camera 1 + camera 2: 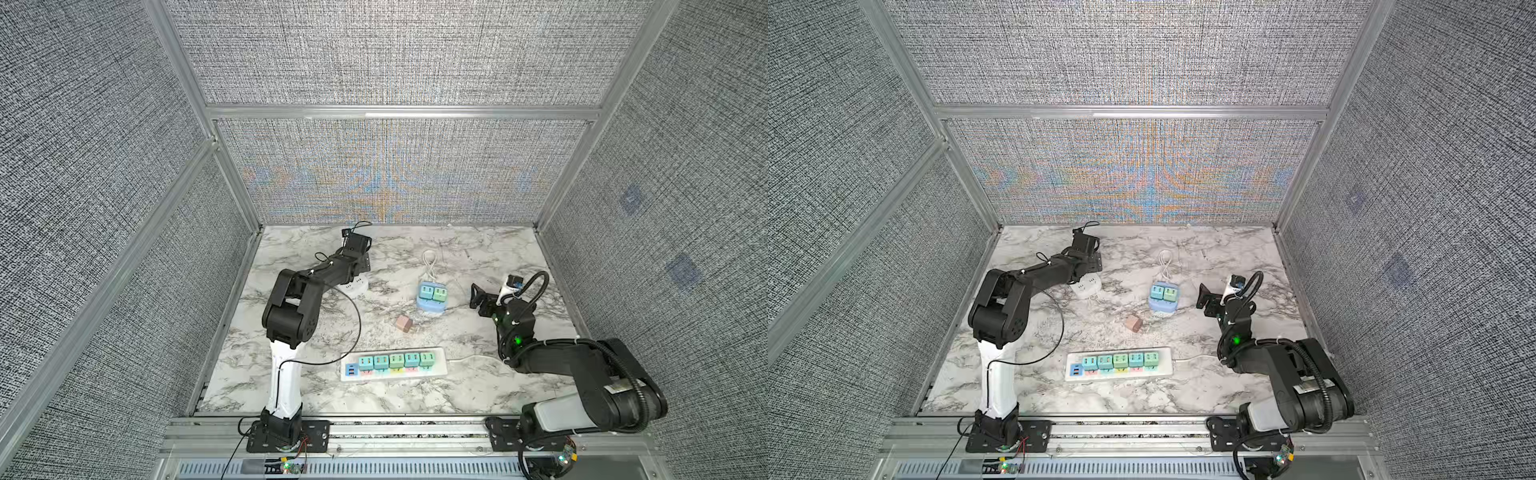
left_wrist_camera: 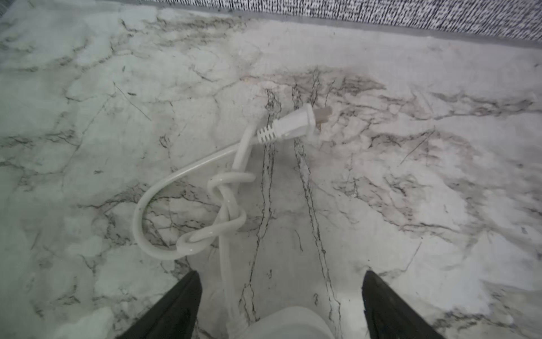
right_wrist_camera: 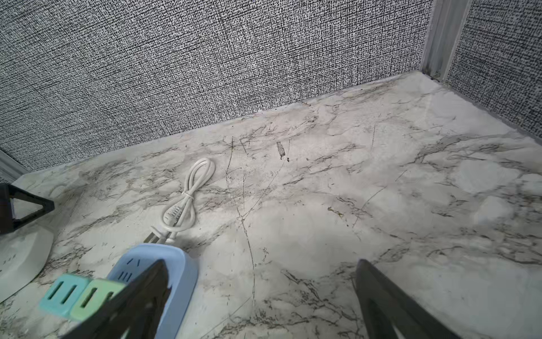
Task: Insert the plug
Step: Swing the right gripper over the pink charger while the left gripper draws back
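plug [image 2: 293,124] white | table [image 2: 117,88] grey-veined marble | walls [image 3: 205,58] grey weave

A robotics lab test cell: a marble-patterned bench [image 1: 457,399] is boxed in on the left, right and far sides by grey woven panels [image 1: 395,54] set in aluminium framing [image 1: 399,112]. The left arm [image 1: 284,382] and the right arm [image 1: 582,361] are bolted to a slotted metal rail [image 1: 407,430] along the near edge, with a bare circuit board [image 1: 291,467] below it
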`<action>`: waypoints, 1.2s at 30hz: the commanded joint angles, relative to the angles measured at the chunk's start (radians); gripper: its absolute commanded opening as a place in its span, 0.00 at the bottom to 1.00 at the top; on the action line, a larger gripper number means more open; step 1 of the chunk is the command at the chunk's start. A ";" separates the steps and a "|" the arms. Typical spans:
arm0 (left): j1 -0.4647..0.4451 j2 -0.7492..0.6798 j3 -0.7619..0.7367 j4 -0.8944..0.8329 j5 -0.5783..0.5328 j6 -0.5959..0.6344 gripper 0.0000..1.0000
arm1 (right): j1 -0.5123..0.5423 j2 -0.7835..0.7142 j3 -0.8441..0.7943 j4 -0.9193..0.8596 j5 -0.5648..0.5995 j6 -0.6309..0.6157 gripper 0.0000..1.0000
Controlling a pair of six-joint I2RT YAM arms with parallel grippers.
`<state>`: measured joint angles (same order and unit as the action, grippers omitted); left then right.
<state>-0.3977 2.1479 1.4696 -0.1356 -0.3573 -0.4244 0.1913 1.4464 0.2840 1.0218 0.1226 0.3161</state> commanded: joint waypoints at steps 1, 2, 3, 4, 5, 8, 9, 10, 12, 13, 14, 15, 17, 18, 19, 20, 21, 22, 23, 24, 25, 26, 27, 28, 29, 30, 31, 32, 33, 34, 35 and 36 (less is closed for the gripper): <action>-0.001 0.013 0.006 -0.017 0.031 -0.014 0.82 | 0.000 0.000 0.008 0.003 -0.005 0.001 1.00; 0.000 0.015 0.004 -0.016 0.036 -0.014 0.81 | 0.000 0.000 0.007 0.003 -0.005 0.001 0.99; 0.000 0.015 -0.002 -0.014 0.047 -0.011 0.79 | 0.000 0.000 0.007 0.004 -0.005 0.002 0.99; -0.001 0.014 -0.006 -0.013 0.061 -0.004 0.78 | 0.001 0.001 0.009 0.003 -0.005 0.002 0.99; -0.001 0.012 -0.006 -0.022 0.080 -0.002 0.75 | 0.000 0.000 0.009 0.004 -0.005 0.002 0.99; -0.003 -0.003 -0.020 -0.045 0.141 0.022 0.68 | 0.000 0.001 0.009 0.004 -0.003 0.002 1.00; -0.004 -0.011 -0.036 -0.043 0.170 0.039 0.66 | 0.000 0.000 0.008 0.003 -0.002 0.002 1.00; -0.005 -0.020 -0.053 -0.037 0.201 0.062 0.64 | 0.000 0.000 0.009 0.003 0.000 0.002 1.00; -0.015 -0.054 -0.112 -0.004 0.268 0.127 0.59 | 0.000 -0.001 0.011 -0.002 0.005 0.007 0.99; -0.024 -0.076 -0.143 0.015 0.278 0.152 0.59 | 0.000 -0.003 0.010 -0.011 0.012 0.010 1.00; -0.034 -0.104 -0.181 0.041 0.282 0.177 0.59 | 0.000 -0.008 0.016 -0.029 0.021 0.018 0.99; -0.046 -0.138 -0.226 0.067 0.285 0.205 0.59 | 0.000 -0.019 0.024 -0.061 0.026 0.027 0.99; -0.059 -0.202 -0.298 0.114 0.315 0.249 0.59 | 0.000 -0.050 0.050 -0.163 0.025 0.040 0.99; -0.063 -0.230 -0.330 0.139 0.338 0.264 0.59 | 0.002 -0.072 0.059 -0.214 0.024 0.053 0.99; -0.067 -0.253 -0.357 0.156 0.352 0.273 0.59 | 0.002 -0.094 0.066 -0.262 0.028 0.086 1.00; -0.067 -0.278 -0.387 0.175 0.360 0.279 0.59 | 0.004 -0.119 0.072 -0.303 0.021 0.115 0.99; -0.067 -0.302 -0.415 0.194 0.368 0.285 0.59 | 0.013 -0.148 0.076 -0.335 0.015 0.139 0.99; -0.068 -0.321 -0.438 0.210 0.371 0.289 0.59 | 0.026 -0.170 0.083 -0.373 0.018 0.163 0.99; -0.068 -0.344 -0.459 0.224 0.377 0.292 0.59 | 0.042 -0.191 0.102 -0.427 0.017 0.191 0.99; -0.067 -0.366 -0.477 0.236 0.382 0.294 0.59 | 0.070 -0.203 0.130 -0.485 0.009 0.208 0.99; -0.067 -0.384 -0.490 0.243 0.384 0.296 0.59 | 0.101 -0.209 0.159 -0.544 0.008 0.214 0.99; -0.067 -0.403 -0.501 0.249 0.387 0.297 0.59 | 0.142 -0.210 0.196 -0.609 0.008 0.211 0.99; -0.067 -0.422 -0.513 0.255 0.390 0.297 0.59 | 0.189 -0.207 0.234 -0.680 0.015 0.201 0.98; -0.068 -0.435 -0.521 0.258 0.394 0.296 0.60 | 0.224 -0.203 0.267 -0.747 0.017 0.195 0.99; -0.068 -0.451 -0.532 0.258 0.397 0.296 0.60 | 0.262 -0.197 0.299 -0.805 0.018 0.194 0.98; -0.067 -0.469 -0.544 0.260 0.391 0.291 0.61 | 0.296 -0.191 0.315 -0.833 0.016 0.197 0.98; -0.068 -0.492 -0.557 0.265 0.379 0.286 0.61 | 0.323 -0.188 0.321 -0.845 0.011 0.199 0.98; -0.067 -0.527 -0.578 0.276 0.368 0.280 0.62 | 0.351 -0.187 0.325 -0.850 -0.002 0.201 0.97; -0.067 -0.574 -0.606 0.292 0.355 0.270 0.62 | 0.378 -0.185 0.328 -0.852 -0.019 0.195 0.97; -0.067 -0.622 -0.635 0.307 0.343 0.259 0.63 | 0.397 -0.182 0.334 -0.858 -0.035 0.187 0.96; -0.066 -0.687 -0.675 0.326 0.329 0.249 0.64 | 0.416 -0.175 0.345 -0.872 -0.057 0.171 0.96; -0.066 -0.759 -0.722 0.346 0.313 0.239 0.65 | 0.428 -0.165 0.359 -0.893 -0.088 0.153 0.96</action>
<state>-0.4641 1.5036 0.8104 0.1257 -0.0021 -0.1574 0.5911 1.2701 0.6193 0.2234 0.0990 0.4957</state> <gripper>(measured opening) 0.640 0.961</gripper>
